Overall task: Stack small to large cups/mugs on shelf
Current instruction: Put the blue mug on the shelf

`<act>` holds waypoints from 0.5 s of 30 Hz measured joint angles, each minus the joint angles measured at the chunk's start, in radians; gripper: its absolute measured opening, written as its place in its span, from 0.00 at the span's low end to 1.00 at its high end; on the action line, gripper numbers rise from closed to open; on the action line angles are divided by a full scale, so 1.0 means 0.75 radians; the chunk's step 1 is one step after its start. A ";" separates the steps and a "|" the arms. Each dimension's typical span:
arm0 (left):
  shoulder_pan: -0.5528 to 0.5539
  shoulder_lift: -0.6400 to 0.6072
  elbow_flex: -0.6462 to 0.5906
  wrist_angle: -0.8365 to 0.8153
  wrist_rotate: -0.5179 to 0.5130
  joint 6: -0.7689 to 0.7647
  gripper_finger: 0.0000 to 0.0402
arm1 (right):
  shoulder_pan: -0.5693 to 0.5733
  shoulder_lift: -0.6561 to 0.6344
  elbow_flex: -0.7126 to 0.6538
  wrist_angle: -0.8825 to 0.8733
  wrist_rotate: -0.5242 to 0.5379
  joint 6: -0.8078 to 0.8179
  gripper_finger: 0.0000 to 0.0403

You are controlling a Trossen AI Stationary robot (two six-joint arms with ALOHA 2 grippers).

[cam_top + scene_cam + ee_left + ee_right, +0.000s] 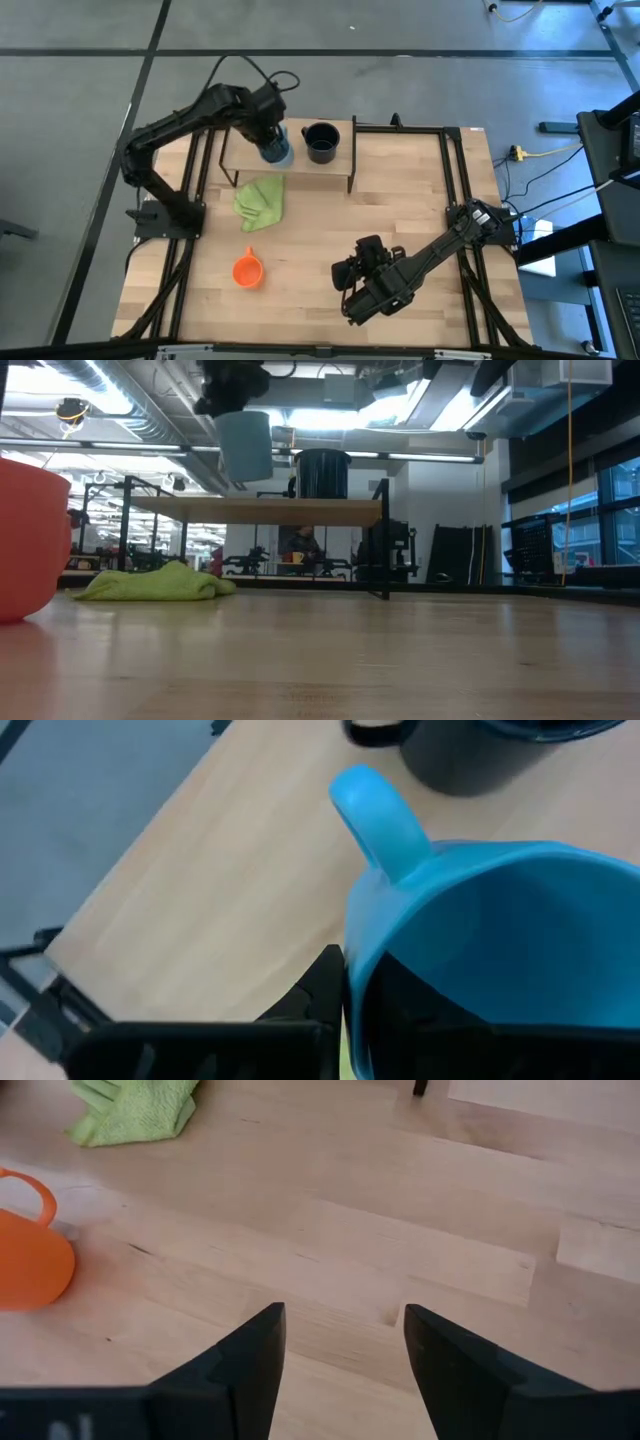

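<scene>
My left gripper (270,135) is shut on the light blue mug (277,151), which it holds above the left part of the shelf (240,165); in the low view the mug (245,445) hangs clear of the shelf board (200,511). The black mug (321,142) stands upright on the shelf just right of it. The orange mug (248,271) stands on the tabletop near the front left. My right gripper (340,1350) is open and empty high over the table, right of the orange mug (30,1260). My left gripper holds the blue mug by its wall (352,960) at the rim, beside the handle (380,820). One finger (318,995) is outside and the other dark finger (420,1010) is inside the mug. The fingers come from above. The mug hangs roughly upright, lifted clear of the shelf.
A green cloth (260,200) lies crumpled on the table in front of the shelf, between it and the orange mug. The shelf's black legs (351,185) stand at its corners. A black frame (452,170) borders the table's right side.
</scene>
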State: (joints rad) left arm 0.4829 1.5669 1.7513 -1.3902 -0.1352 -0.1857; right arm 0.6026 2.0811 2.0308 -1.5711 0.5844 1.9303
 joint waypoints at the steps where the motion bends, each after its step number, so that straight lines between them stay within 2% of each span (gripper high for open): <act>1: 0.011 0.021 0.025 -0.006 0.009 0.020 0.04 | -0.002 0.000 0.000 0.000 0.000 -0.001 0.51; 11: 0.199 0.293 0.321 -0.090 0.008 0.188 0.04 | -0.002 0.000 0.000 0.001 -0.002 0.049 0.51; 15: 0.279 0.380 0.418 -0.183 0.097 0.218 0.04 | 0.010 0.000 0.000 0.000 -0.002 0.096 0.51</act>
State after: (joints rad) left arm 0.6924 1.8522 2.0650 -1.5271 -0.0628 -0.0225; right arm 0.6105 2.0811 2.0308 -1.5708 0.5831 2.0022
